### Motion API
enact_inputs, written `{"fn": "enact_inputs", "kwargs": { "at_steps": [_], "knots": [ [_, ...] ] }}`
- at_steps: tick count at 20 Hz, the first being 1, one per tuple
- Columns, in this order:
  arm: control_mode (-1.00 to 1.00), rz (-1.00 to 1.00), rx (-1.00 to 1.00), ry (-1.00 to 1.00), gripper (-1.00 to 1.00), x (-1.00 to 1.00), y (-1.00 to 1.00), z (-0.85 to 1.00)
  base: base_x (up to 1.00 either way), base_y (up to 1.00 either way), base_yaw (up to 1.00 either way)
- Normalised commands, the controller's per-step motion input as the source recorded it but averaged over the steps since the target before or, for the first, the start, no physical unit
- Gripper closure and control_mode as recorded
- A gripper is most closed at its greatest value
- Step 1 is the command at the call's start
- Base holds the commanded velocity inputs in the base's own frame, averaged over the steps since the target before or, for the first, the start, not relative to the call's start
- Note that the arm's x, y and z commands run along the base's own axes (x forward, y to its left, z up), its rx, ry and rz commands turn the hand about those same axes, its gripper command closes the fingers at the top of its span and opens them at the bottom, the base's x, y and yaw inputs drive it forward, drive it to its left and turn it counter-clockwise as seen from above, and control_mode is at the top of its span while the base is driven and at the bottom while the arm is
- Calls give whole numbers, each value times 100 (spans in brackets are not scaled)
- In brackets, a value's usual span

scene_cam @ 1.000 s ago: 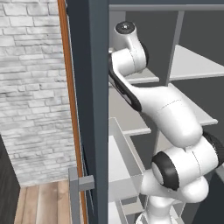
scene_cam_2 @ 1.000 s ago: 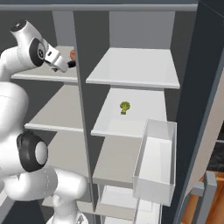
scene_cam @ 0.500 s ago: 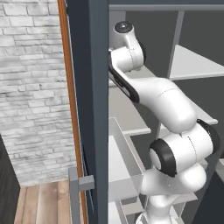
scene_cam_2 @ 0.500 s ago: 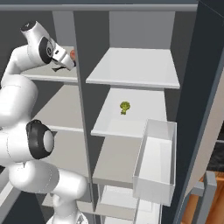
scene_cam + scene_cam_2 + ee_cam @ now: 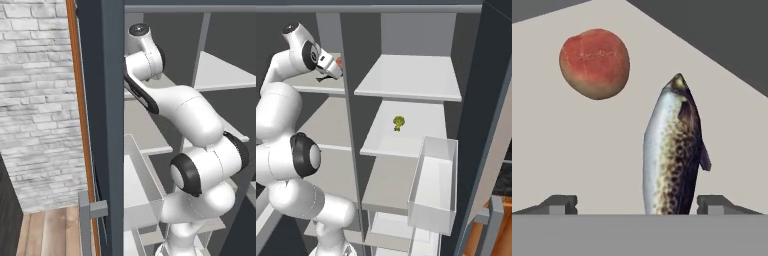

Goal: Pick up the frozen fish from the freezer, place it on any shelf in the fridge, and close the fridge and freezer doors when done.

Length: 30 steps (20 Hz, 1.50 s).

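Observation:
The frozen fish (image 5: pixel 672 155), silver with a dark speckled back, lies on the pale freezer shelf (image 5: pixel 572 150) and points away from my hand. My gripper (image 5: pixel 639 205) is open, and its two fingertips (image 5: pixel 562 204) flank the fish's tail end with a gap on each side. A round red fruit (image 5: pixel 594 62) sits on the same shelf, beyond the fish and to its left. In the right base view my gripper (image 5: pixel 326 75) is on the upper shelf (image 5: pixel 311 86) of the narrower left compartment, beside the red fruit (image 5: pixel 339 61).
The wider fridge half has broad pale shelves (image 5: pixel 406 75), one holding a small green leafy lump (image 5: pixel 399 122). Its open door (image 5: pixel 491 100) carries a white bin (image 5: pixel 433 195). The open freezer door (image 5: pixel 107 125) and its bin (image 5: pixel 142 200) stand close on my arm's left.
My arm has stretched further into the freezer. The hand has moved a little closer to the red fruit on the upper shelf.

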Motion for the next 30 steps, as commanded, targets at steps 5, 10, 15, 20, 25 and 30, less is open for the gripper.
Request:
{"fn": "enact_inputs", "kwargs": {
  "at_steps": [5, 10, 15, 20, 25, 30],
  "knots": [
    [-100, 0, -1, 0, 100, 5, -16, -57, 0, 0, 0],
    [-100, 0, 0, -3, 100, 0, -22, -35, 0, 0, 0],
    [-100, 2, 0, -1, 100, -26, -40, -15, 0, 0, 0],
    [-100, 15, 3, -15, 100, -93, -28, 0, 0, 0, 0],
    [-100, 24, 0, -31, 100, -100, 2, 20, 0, 0, 0],
    [-100, 26, 0, -19, 100, -100, 3, 41, 0, 0, 0]
  ]
}}
